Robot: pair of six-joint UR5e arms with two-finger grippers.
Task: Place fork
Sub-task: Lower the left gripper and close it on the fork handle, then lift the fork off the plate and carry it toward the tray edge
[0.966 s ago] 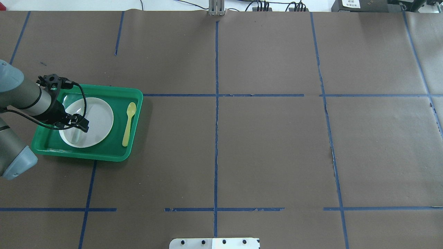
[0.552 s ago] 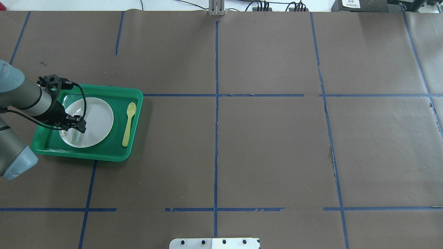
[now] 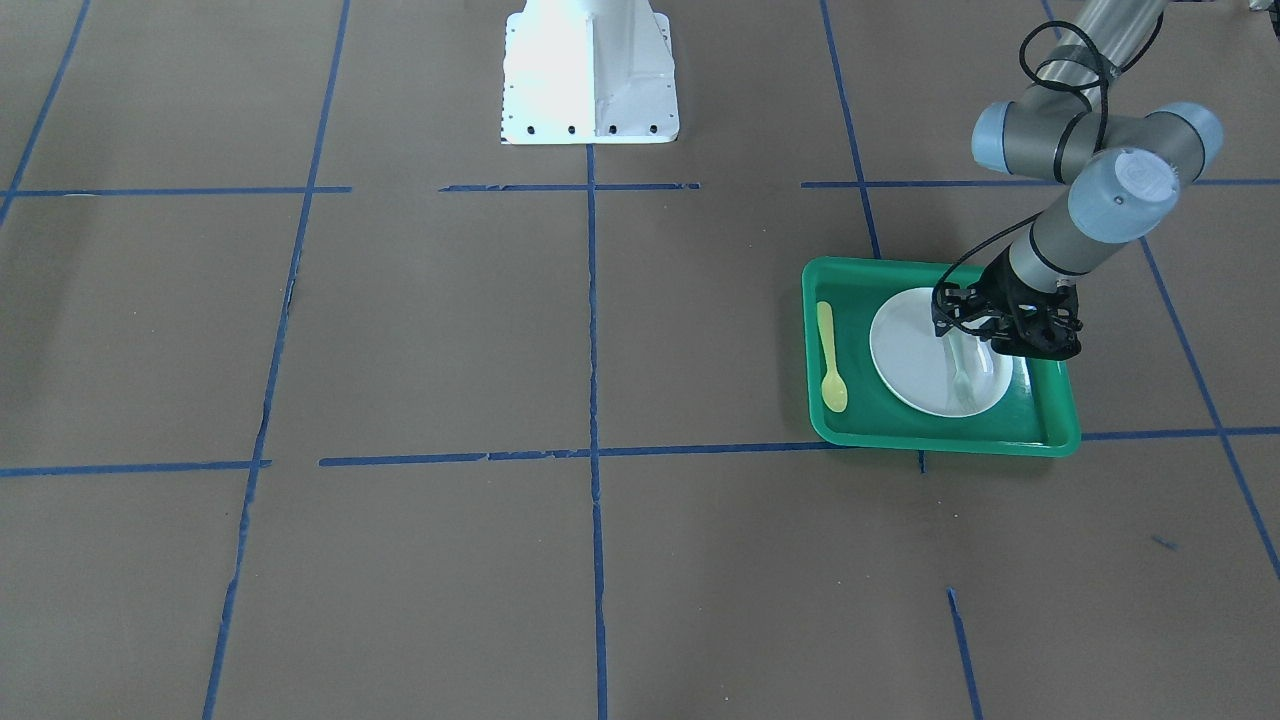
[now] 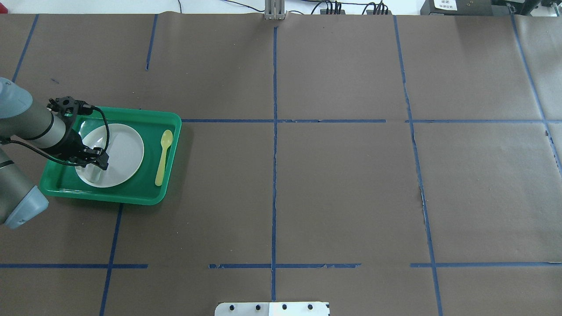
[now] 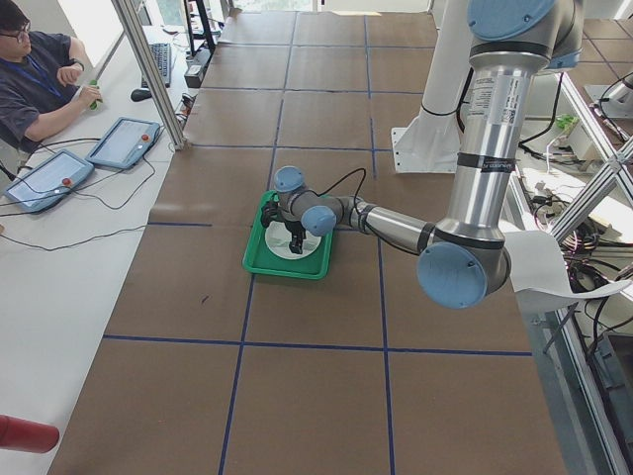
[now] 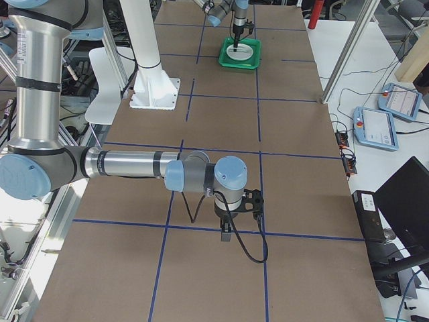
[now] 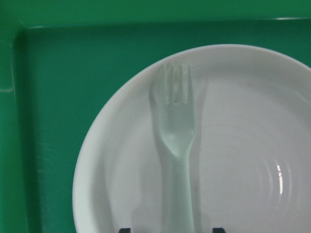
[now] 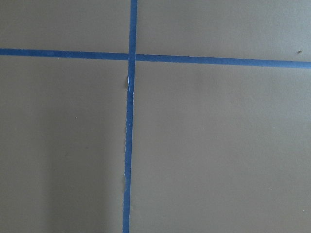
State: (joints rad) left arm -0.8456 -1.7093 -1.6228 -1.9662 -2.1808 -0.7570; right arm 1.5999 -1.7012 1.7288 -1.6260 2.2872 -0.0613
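Note:
The pale white fork (image 7: 177, 141) lies flat on the white plate (image 7: 243, 145), tines toward the tray wall. The plate sits in the green tray (image 4: 149, 193) at the table's left. In the overhead view the fork (image 4: 95, 174) shows on the plate's (image 4: 125, 151) left part. My left gripper (image 4: 95, 161) hangs low over the fork's handle, open, with one fingertip on each side of it and not gripping. In the front view the gripper (image 3: 985, 338) stands above the fork (image 3: 962, 378). My right gripper (image 6: 231, 231) shows only in the exterior right view, over bare table; I cannot tell its state.
A yellow spoon (image 4: 163, 156) lies in the tray to the right of the plate. The robot's white base (image 3: 590, 70) stands at the table's near middle. An operator (image 5: 40, 79) sits at a side desk. Blue tape lines cross the brown table.
My left gripper has moved slightly down over the plate's left part. The fork, plate and spoon have not moved.

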